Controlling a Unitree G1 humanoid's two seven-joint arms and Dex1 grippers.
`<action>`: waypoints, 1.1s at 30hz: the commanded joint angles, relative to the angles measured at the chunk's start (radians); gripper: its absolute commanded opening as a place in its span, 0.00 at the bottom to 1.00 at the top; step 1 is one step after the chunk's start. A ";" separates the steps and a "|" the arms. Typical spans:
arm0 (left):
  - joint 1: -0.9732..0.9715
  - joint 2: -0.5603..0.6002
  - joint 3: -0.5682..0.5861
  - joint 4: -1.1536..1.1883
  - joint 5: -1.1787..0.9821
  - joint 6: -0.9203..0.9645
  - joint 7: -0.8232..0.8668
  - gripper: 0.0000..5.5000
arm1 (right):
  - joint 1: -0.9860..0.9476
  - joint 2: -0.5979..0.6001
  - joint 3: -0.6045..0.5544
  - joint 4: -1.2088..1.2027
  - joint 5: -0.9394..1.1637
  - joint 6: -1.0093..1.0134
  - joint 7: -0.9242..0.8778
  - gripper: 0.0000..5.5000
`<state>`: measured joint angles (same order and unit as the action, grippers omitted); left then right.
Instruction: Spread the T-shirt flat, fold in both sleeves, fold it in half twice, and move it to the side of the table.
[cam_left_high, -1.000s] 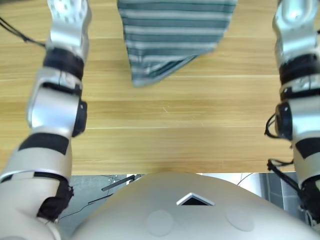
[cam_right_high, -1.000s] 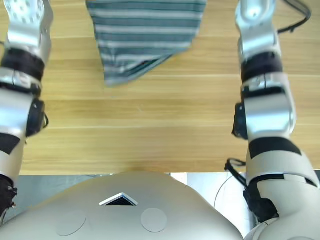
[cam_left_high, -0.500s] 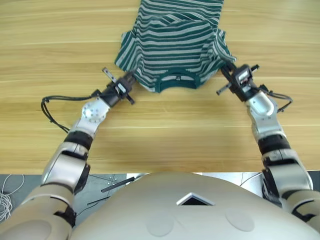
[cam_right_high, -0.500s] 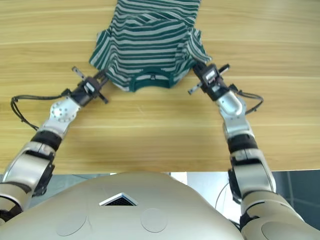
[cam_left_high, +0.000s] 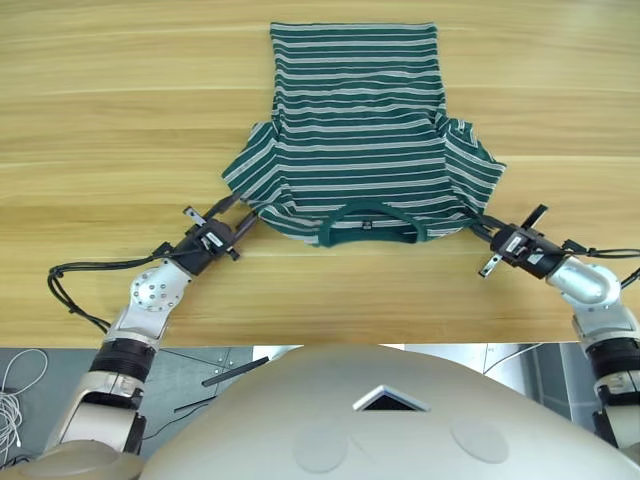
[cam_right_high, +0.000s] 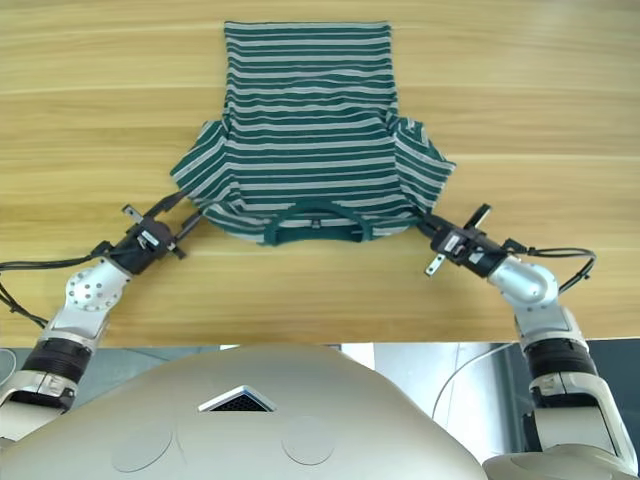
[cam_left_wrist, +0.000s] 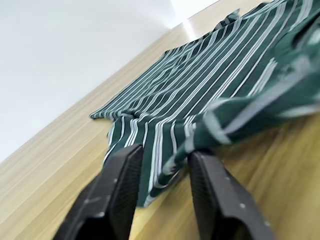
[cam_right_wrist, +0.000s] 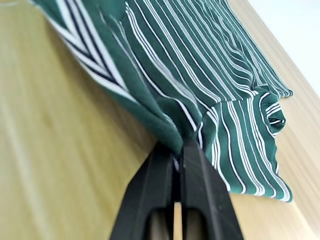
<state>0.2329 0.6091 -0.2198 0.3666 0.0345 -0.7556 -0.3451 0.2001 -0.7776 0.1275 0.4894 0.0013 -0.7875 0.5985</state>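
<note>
A dark green T-shirt with white stripes lies on the wooden table, collar toward me and hem at the far side. Both sleeves are partly bunched at its flanks. My left gripper sits low at the shirt's left shoulder. In the left wrist view its fingers stand apart, with the shoulder's edge between them, so it is open. My right gripper is shut on the T-shirt's right shoulder, and the right wrist view shows the cloth pinched at its fingertips.
The table's near edge runs just behind both wrists. A black cable loops off the left forearm over that edge. Bare wood stretches wide to the left and right of the shirt.
Both arms came down from high up and drew the shirt toward me and outward. The shirt now lies spread wider and flatter, with its collar closer to the near edge.
</note>
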 joint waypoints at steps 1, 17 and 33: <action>0.165 0.005 0.001 -0.072 -0.013 0.022 -0.037 0.44 | 0.112 -0.032 -0.022 -0.086 0.083 0.011 0.073 0.15; -0.105 -0.119 0.202 -0.194 0.016 0.239 0.182 0.79 | -0.084 0.030 -0.207 -0.149 0.139 0.152 -0.009 0.46; -0.181 -0.018 0.016 -0.004 0.617 0.356 0.475 0.79 | -0.196 0.085 -0.042 0.078 -0.299 0.164 -0.277 0.46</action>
<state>-0.0067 0.5649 -0.2111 0.3662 0.6410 -0.4320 0.1441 -0.0409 -0.6601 0.0812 0.5759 -0.2784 -0.6321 0.3066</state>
